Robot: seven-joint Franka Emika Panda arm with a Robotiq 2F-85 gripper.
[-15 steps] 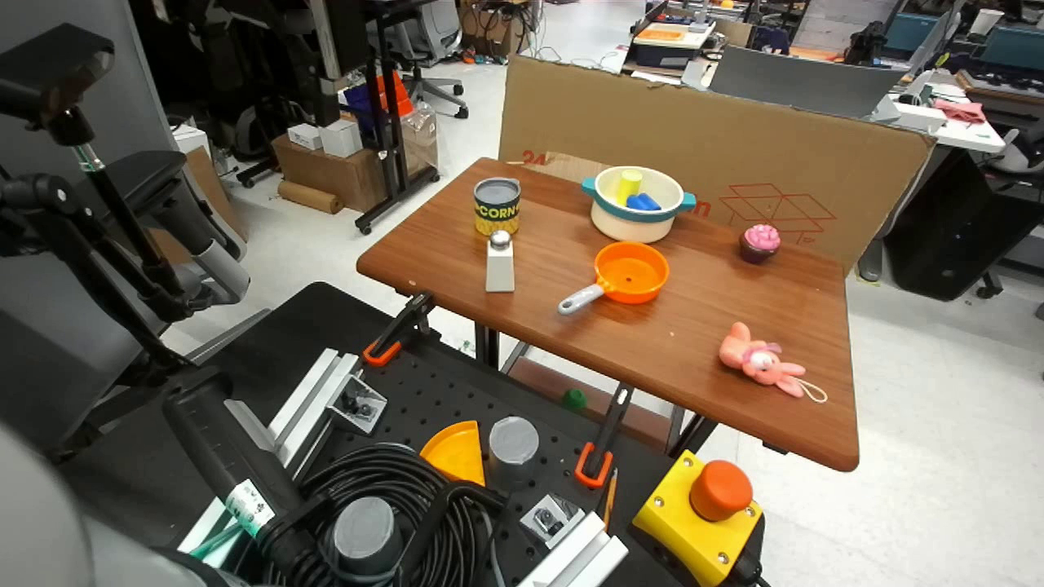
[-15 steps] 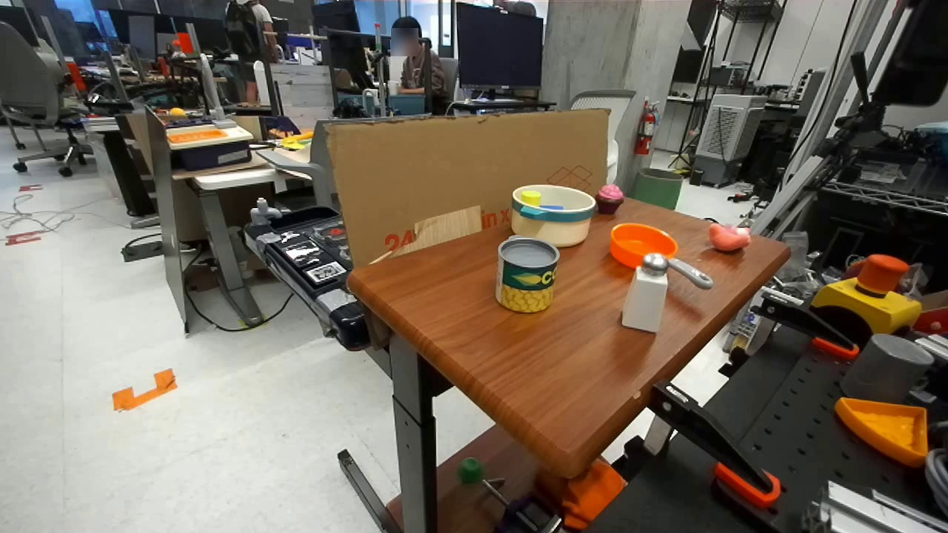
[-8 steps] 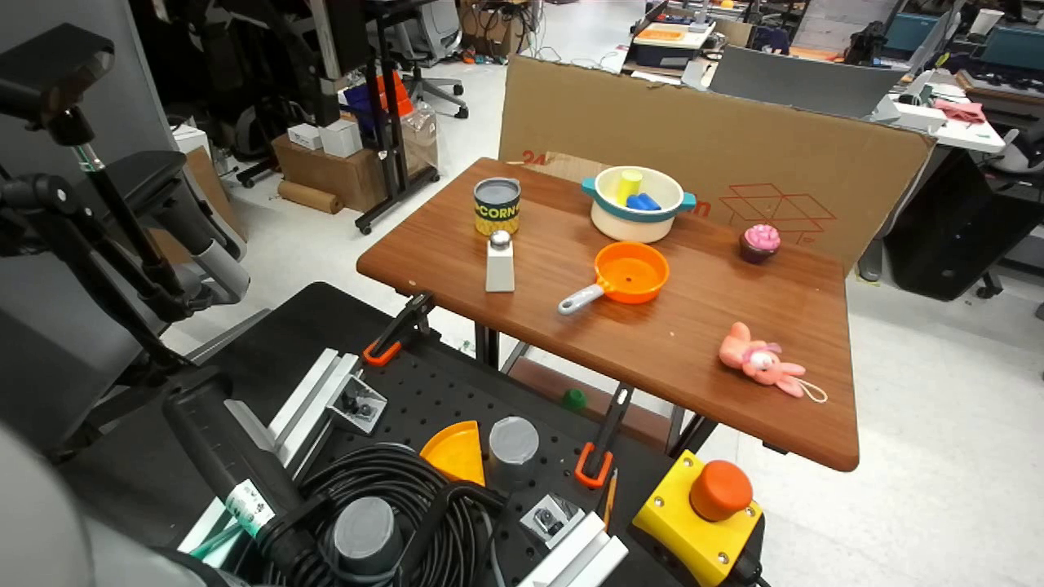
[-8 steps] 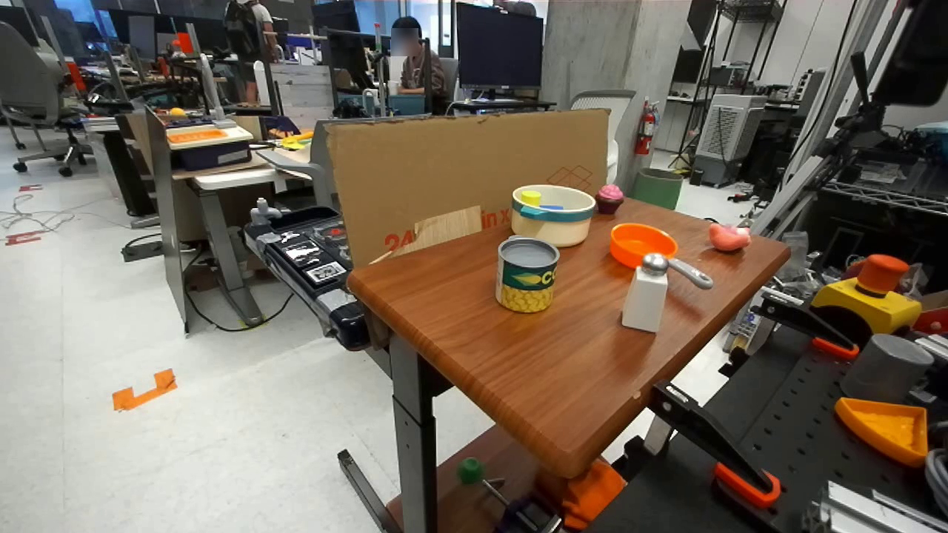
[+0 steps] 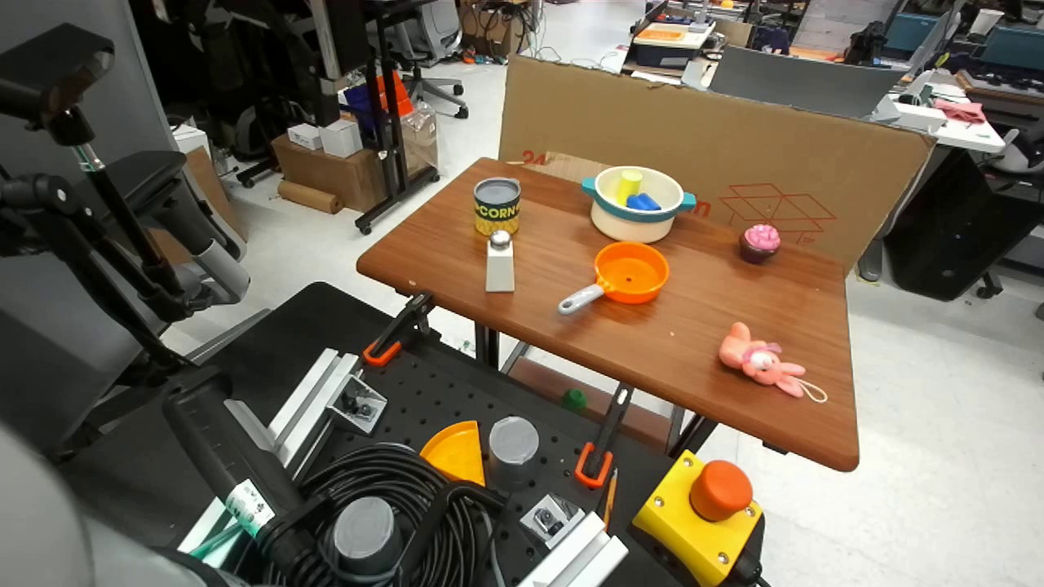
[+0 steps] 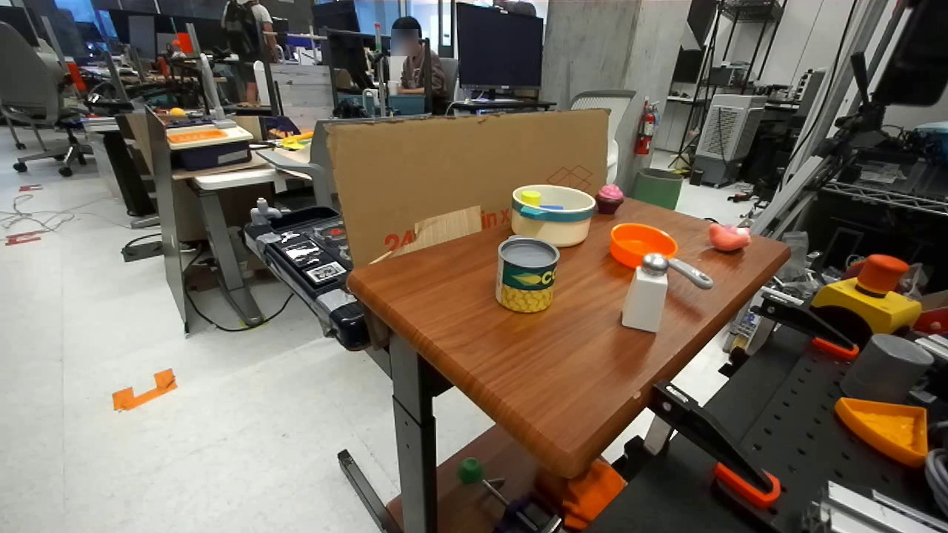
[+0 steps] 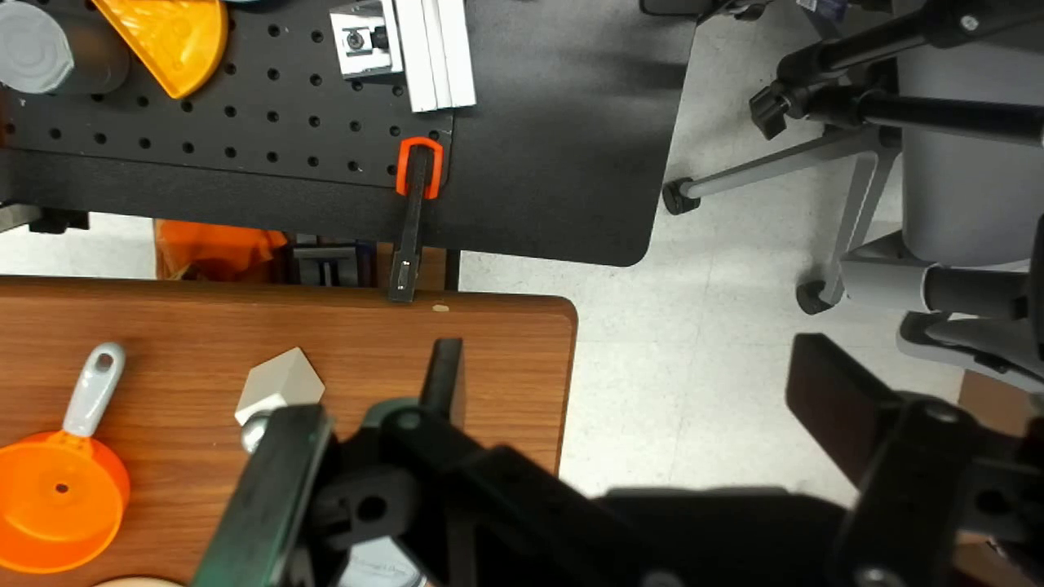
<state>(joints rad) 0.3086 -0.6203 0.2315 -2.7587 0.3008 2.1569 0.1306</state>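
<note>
My gripper (image 7: 632, 355) is wide open and holds nothing; it shows only in the wrist view, above the end of the wooden table (image 7: 514, 359) and the floor beyond. Nearest is a white shaker with a silver top (image 7: 281, 383), partly behind the gripper. An orange pan with a grey handle (image 7: 61, 505) lies farther left. In both exterior views a corn can (image 5: 497, 216) stands near the shaker (image 5: 500, 271). A cream pot (image 5: 624, 224) holds a yellow cylinder (image 5: 628, 186) and a blue thing (image 5: 644, 202). A pink cupcake (image 5: 760, 243) and a pink toy (image 5: 758, 363) lie to the right.
A cardboard sheet (image 5: 693, 130) stands along the table's back edge. A black pegboard surface (image 7: 269, 130) adjoins the front, with clamps (image 7: 414, 212), a yellow-orange tray (image 7: 183, 41), coiled cable (image 5: 432, 522) and a red stop button (image 5: 720, 489). A chair (image 7: 971, 179) stands beyond the table's end.
</note>
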